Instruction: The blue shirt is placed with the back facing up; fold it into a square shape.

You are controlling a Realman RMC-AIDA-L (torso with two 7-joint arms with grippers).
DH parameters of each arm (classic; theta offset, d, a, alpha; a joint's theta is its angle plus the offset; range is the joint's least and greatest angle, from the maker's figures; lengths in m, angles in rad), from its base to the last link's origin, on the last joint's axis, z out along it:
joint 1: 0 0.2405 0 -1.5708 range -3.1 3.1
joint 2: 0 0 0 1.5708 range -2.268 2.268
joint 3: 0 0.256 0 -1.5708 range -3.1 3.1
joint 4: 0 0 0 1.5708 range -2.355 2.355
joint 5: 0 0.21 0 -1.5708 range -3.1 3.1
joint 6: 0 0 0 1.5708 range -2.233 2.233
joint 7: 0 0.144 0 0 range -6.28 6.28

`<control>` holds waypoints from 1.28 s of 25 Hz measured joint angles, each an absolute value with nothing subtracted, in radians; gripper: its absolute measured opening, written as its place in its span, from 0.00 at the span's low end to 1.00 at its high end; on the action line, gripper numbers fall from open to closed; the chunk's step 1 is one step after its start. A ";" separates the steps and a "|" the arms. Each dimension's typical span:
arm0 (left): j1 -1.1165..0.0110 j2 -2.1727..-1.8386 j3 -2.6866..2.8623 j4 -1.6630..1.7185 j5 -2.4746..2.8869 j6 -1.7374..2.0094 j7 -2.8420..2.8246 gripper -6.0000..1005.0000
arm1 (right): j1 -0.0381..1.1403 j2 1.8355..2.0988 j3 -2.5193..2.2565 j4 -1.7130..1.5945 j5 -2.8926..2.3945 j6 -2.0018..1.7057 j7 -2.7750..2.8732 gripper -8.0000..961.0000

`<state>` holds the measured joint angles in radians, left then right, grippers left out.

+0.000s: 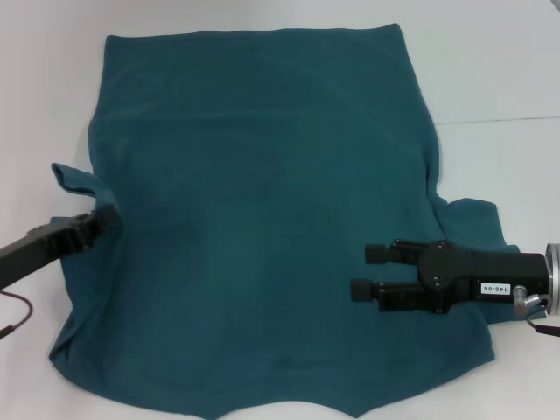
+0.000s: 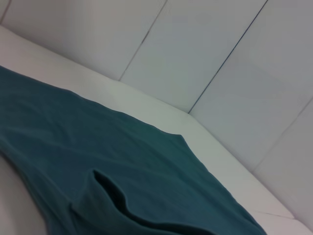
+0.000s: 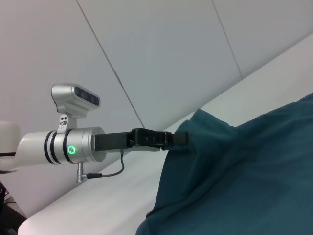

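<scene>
**Blue shirt flat on the table, one gripper at each side**

Head view first: the blue shirt [image 1: 262, 219] is spread plain side up across the white table [image 1: 499, 70], covering most of it. At the shirt's left edge, just below the left sleeve [image 1: 74, 178], sits the left gripper [image 1: 103, 219], tip right on the cloth edge. Its fingers are pinched on the fabric.

The right wrist view helps a bit: it catches that same left gripper [image 3: 178, 138] from the side, tip against a raised peak of shirt [image 3: 244, 171], but the fingers don't show clearly.

The left wrist view only shows the shirt [image 2: 122, 161] with a fold, plus the wall panels [image 2: 205, 54].

Over the shirt's right side, the right gripper [image 1: 365, 271] hovers with fingers [image 1: 379, 252] apart, holding nothing.
</scene>
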<state>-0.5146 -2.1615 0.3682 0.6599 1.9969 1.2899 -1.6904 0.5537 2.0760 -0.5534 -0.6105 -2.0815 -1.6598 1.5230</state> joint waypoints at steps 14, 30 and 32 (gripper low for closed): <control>-0.569 -2.165 0.368 0.488 1.973 1.266 -1.662 0.20 | 0.553 2.073 -0.552 -0.609 -2.081 -1.660 1.518 0.95; -0.586 -2.164 0.407 0.452 1.968 1.273 -1.600 0.73 | 0.552 2.071 -0.545 -0.609 -2.080 -1.664 1.519 0.95; -0.587 -2.164 0.407 0.451 1.964 1.279 -1.570 0.77 | 0.552 2.071 -0.545 -0.609 -2.080 -1.663 1.519 0.95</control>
